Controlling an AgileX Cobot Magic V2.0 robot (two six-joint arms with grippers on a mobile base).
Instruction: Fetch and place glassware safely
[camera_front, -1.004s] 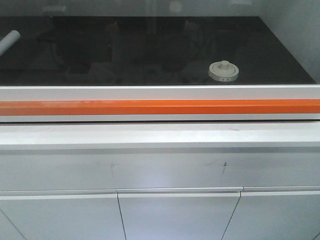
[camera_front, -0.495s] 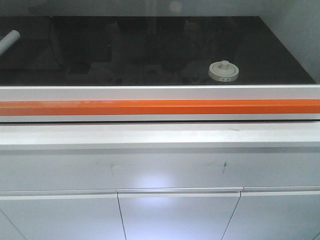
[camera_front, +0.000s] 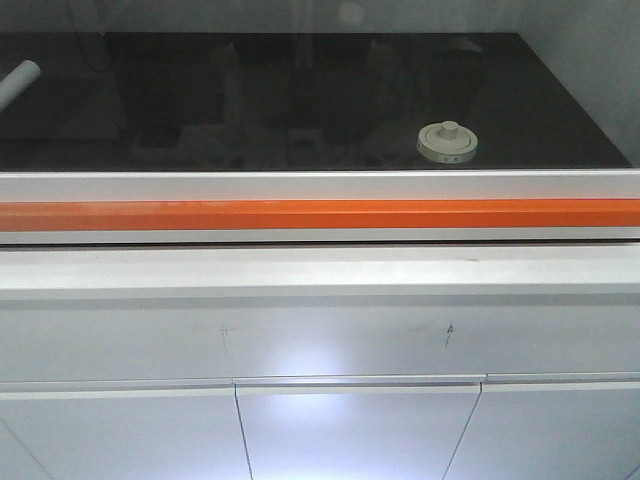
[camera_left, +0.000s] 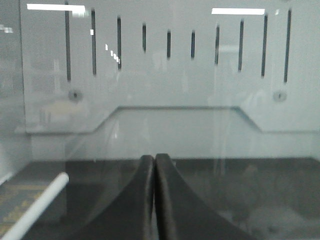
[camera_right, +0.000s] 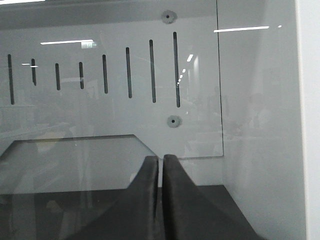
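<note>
Basically pre-fetch: round knobbed piece untouched just behind orange bar (camera_front: 320, 214). L gripper (camera_left: 154, 159) & R gripper (camera_right: 160, 160) both pinched closed, empty; next: lower both, outside the glass, to the front's left and right ends below bar.

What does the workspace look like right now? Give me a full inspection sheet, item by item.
Surface: glossy black worktop, full of reflections.
Job's things: low off-white round piece with a knob on top, near the worktop's front right, no gripper at it.
Clutter: white tube at the left edge.
Grippers: left gripper shut, empty; right gripper shut, empty.
Cables: nothing seen.
Surroundings: orange strip along the front, white cabinet doors below, slotted back wall.
</note>
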